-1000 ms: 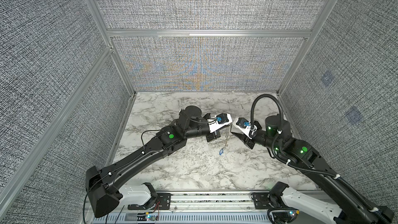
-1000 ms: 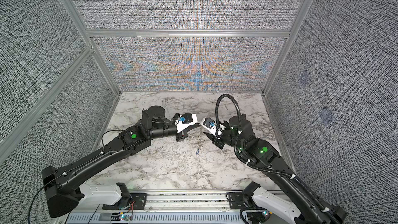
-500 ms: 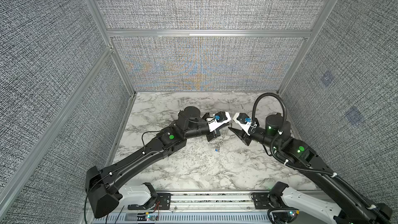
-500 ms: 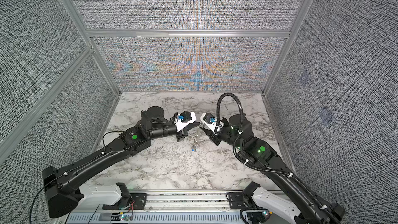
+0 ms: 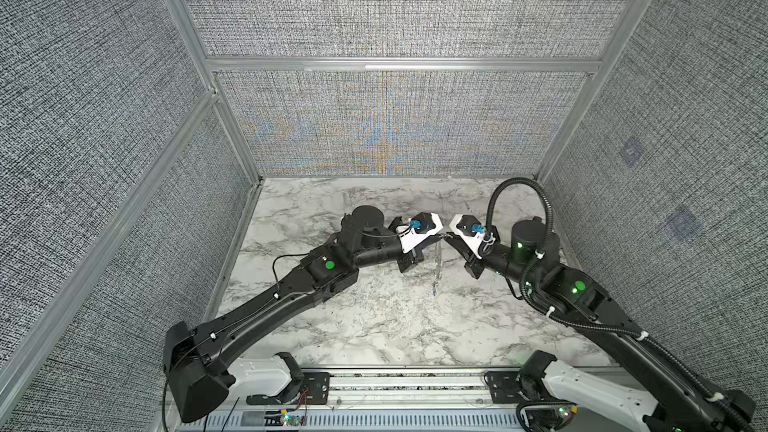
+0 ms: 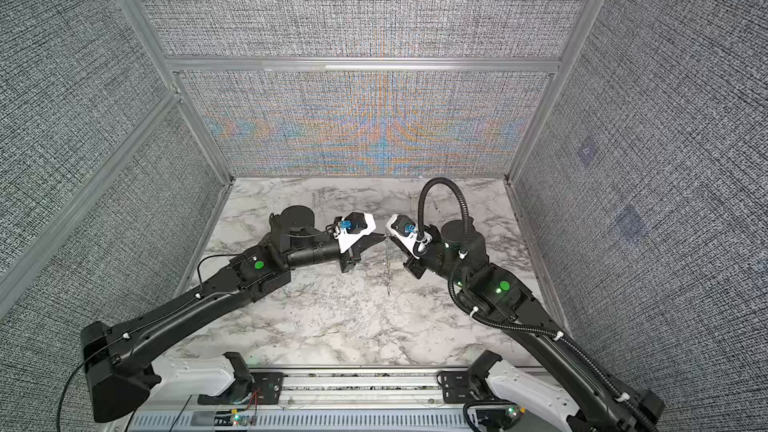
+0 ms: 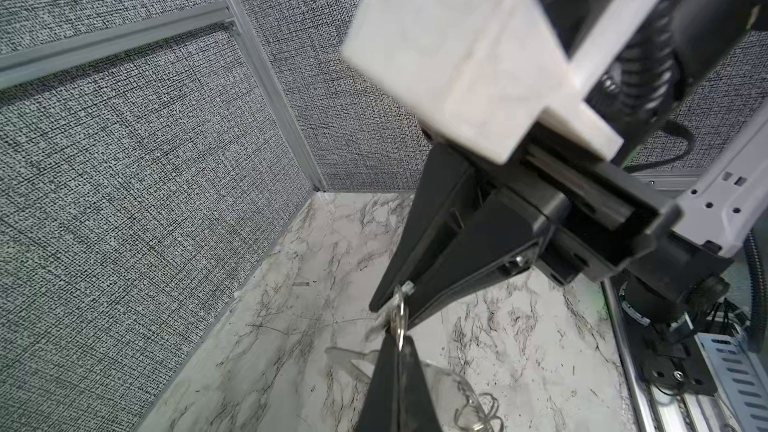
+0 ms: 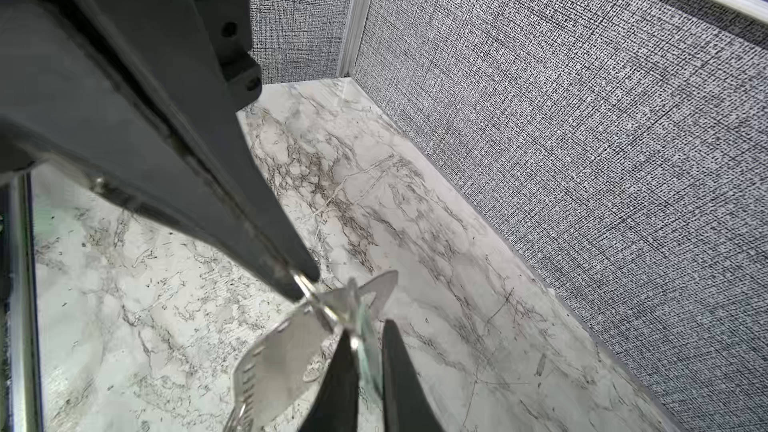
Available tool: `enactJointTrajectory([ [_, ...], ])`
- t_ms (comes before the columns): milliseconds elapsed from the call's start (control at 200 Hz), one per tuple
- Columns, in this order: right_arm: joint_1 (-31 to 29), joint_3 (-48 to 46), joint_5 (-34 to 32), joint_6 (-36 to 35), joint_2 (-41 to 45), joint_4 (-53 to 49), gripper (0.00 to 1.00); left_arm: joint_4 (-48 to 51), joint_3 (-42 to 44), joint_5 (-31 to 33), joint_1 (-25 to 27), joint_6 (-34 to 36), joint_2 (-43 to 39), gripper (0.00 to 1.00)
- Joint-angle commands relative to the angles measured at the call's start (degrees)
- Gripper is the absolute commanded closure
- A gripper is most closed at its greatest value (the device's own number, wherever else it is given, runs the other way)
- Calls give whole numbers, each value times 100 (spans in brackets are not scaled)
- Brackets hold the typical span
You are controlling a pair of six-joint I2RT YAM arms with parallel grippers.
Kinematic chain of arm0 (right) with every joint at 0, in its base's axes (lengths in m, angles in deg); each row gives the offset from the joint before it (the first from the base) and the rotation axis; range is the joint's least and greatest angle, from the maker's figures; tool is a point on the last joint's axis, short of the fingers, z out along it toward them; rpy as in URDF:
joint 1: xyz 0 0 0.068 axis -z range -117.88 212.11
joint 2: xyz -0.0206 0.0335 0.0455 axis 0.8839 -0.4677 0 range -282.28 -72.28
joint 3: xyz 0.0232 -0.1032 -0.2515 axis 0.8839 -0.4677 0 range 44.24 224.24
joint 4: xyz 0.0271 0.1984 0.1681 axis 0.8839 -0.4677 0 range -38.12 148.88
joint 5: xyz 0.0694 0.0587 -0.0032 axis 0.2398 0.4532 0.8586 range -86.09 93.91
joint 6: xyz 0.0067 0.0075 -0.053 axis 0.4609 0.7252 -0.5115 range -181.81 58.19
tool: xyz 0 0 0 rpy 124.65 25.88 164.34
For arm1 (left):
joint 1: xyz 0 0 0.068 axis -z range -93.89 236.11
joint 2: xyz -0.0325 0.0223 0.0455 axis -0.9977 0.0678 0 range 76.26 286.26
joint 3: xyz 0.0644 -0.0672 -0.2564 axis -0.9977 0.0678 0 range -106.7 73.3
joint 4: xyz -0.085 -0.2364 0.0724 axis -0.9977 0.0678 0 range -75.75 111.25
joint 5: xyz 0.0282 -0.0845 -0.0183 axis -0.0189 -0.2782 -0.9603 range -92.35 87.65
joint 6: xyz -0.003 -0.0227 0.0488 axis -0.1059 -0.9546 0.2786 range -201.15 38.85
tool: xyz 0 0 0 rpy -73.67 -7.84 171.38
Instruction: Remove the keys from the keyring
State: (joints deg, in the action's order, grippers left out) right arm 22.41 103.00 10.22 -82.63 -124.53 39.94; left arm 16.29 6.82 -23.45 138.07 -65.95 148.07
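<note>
Left hand (image 7: 398, 344) clamps the thin metal keyring (image 7: 400, 322) above the marble tabletop (image 7: 291, 326); right hand (image 8: 368, 332) pinches a thin pale piece (image 8: 365, 353) by the silvery key (image 8: 282, 351). Best: steady ring, slide along coil.

My arms are matte black with chunky links: the left arm (image 5: 257, 317) and the right arm (image 5: 594, 305) each carry a round green dot (image 5: 329, 265). Each wrist wears a white camera housing (image 5: 415, 238) with a blue plug (image 5: 415, 225). At four o'clock in a top view, a ribbed black hose (image 5: 518, 179) follows my right arm under white cable ties (image 5: 550, 310). White bases (image 5: 257, 376) sit at six o'clock. My right gripper (image 7: 401, 292) has long black wedge fingers (image 7: 424, 234) and a silver screw (image 7: 517, 259).
</note>
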Motion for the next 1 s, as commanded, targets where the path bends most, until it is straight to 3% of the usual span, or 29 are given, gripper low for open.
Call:
enactJointTrajectory([
  [0,-19,65,-83,-154,-14,-101,91,-468,57,-150,-58,-260,-61,100],
  [185,-22,81,-189,-358,39,-189,100,-786,202,-276,-190,-651,-112,100],
  [996,-341,526,-246,-1442,-439,-384,100,-2792,1177,-405,-310,-2047,-137,100],
])
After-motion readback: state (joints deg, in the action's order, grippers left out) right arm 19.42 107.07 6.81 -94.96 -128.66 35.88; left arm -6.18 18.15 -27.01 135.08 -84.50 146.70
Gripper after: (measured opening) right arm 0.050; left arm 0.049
